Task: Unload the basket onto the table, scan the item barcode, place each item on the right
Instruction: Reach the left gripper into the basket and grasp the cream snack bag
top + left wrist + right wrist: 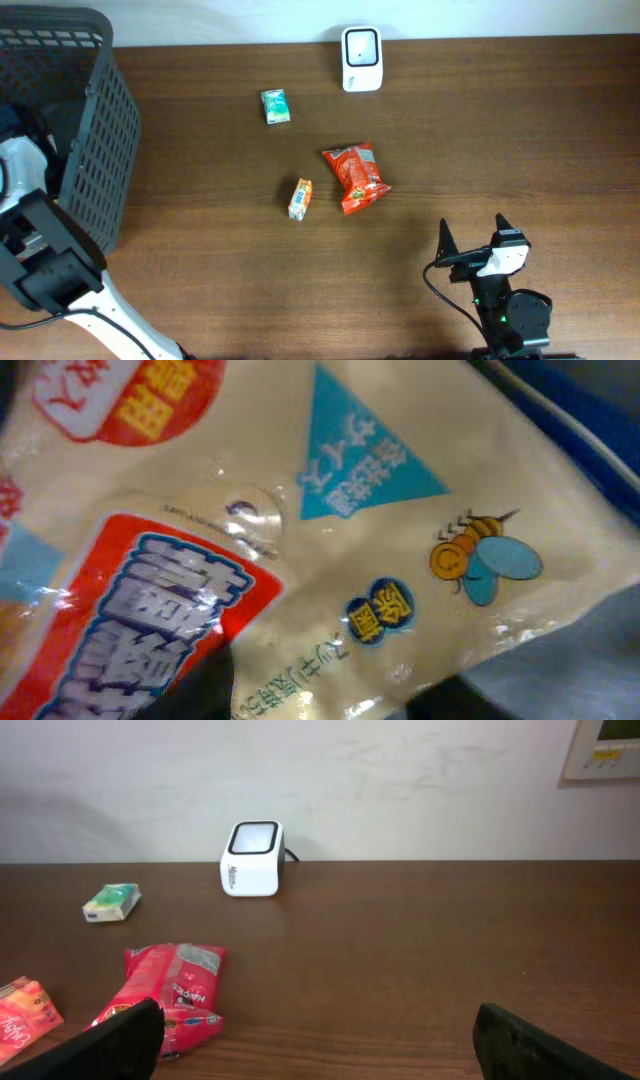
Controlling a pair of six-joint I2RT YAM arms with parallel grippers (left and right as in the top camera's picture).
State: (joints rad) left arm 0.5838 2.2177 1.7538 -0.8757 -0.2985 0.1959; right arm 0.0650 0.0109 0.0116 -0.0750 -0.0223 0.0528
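Scanner (361, 58) at far edge | red bag (354, 178), orange packet (300, 198) mid-table | basket (100, 130) left

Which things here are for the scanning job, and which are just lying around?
For the job:
white scanner
cream packet with a bee, right under the left wrist camera

Lying about for now:
green pack
orange packet
red snack bag
black basket
right gripper, idle and open

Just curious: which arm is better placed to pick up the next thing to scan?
Left, I'd say. The left arm is at the basket, and its camera shows a bag right up close. The right end effector sits open at the near edge of the table, far from any item.
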